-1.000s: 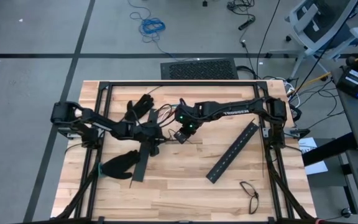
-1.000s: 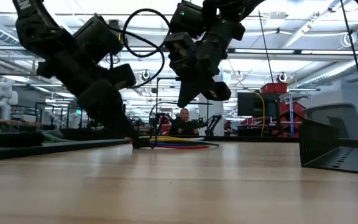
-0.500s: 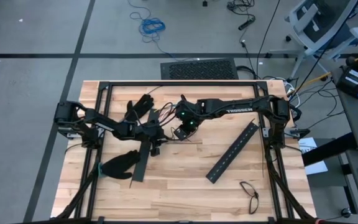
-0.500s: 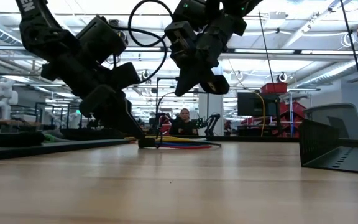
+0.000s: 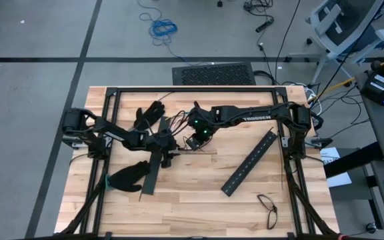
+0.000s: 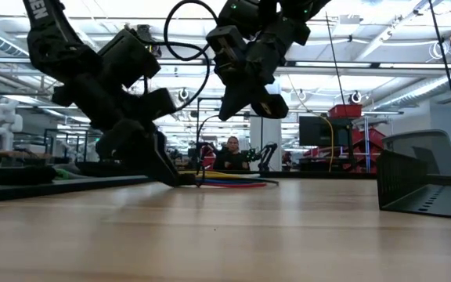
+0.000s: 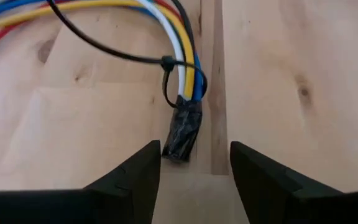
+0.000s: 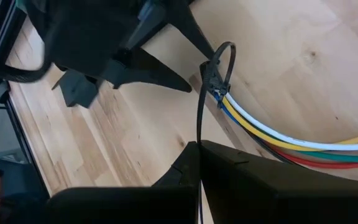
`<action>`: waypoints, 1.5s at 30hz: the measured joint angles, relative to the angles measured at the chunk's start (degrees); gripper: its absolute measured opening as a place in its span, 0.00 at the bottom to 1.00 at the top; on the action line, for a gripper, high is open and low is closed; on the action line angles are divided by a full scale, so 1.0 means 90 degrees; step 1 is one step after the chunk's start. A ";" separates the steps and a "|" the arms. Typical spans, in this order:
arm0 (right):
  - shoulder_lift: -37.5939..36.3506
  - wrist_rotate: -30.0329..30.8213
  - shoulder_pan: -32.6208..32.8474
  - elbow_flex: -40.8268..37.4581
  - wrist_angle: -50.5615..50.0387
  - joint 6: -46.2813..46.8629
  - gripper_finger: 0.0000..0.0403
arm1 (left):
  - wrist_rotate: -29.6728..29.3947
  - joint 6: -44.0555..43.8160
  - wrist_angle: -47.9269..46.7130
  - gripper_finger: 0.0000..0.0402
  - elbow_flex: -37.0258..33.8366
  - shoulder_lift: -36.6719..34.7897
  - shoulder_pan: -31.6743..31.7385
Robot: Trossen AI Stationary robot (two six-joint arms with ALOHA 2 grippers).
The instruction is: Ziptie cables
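While the strap is looped but not cinched, here is the layout:

table [image 5: 199, 200]: wood top inside a black frame; the work sits left of centre toward the far edge, and the near half is mostly bare, so there is open room to pull toward.
black bars: one slotted bar [image 5: 249, 163] lies diagonally, right of centre and well apart from the work; another [image 5: 153, 167] lies close beside the left pincer, flat under the arm, unlikely to block its travel.
gloves: one [image 5: 129, 176] near the left bar, one [image 5: 151, 113] toward the far edge; both clear of the bundle.
right pincer [image 5: 193, 143]: raised above the table, fingers closed on the ziptie [image 8: 199, 115] tail; probably keeps the loop taut for tightening.
left pincer [image 7: 194, 163]: low at the table, fingers parted, holding nothing; the taped end sits between the tips, apart from both.
cables [image 7: 185, 74]: bundle flat on the table between the two pincers; white, yellow, blue and red strands meet at a dark taped end [image 7: 183, 129].
loop: the ziptie circles the bundle just behind the tape, with slack, so not pulled tight yet.
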 joint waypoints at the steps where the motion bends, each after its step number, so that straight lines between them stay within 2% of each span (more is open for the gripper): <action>1: 0.0000 0.0000 0.0000 0.0000 0.0019 0.0007 0.00 | -0.0008 -0.0003 0.0036 0.48 0.0010 0.0057 -0.0001; 10: 0.0000 0.0000 -0.0002 0.0000 0.0067 0.0055 0.00 | -0.0515 0.0067 0.0046 0.45 0.0259 0.0153 0.0004; 12: 0.0000 0.0000 -0.0002 0.0000 0.0067 0.0058 0.00 | -0.0515 0.0183 -0.0031 0.40 0.0259 0.0155 -0.0002; 17: 0.0000 0.0000 -0.0005 0.0000 0.0065 0.0081 0.00 | -0.0280 0.0179 -0.0132 0.17 0.0261 0.0185 -0.0058; 22: 0.0000 0.0000 -0.0005 0.0000 0.0070 0.0085 0.00 | -0.0256 0.0169 -0.0115 0.07 0.0261 0.0185 -0.0090; 31: 0.0000 0.0020 -0.0005 0.0000 -0.0039 0.0058 0.00 | -0.0294 -0.0344 -0.0736 0.07 0.0286 0.0106 -0.0117; 41: 0.0000 0.0024 -0.0007 0.0000 -0.0291 -0.0020 0.00 | -0.0653 -0.0508 -0.2251 0.07 0.0247 -0.0793 -0.0151; 45: 0.0000 0.0013 -0.0007 0.0000 -0.0294 -0.0049 0.00 | -0.0672 -0.0546 -0.2490 0.07 0.0240 -0.0952 -0.0157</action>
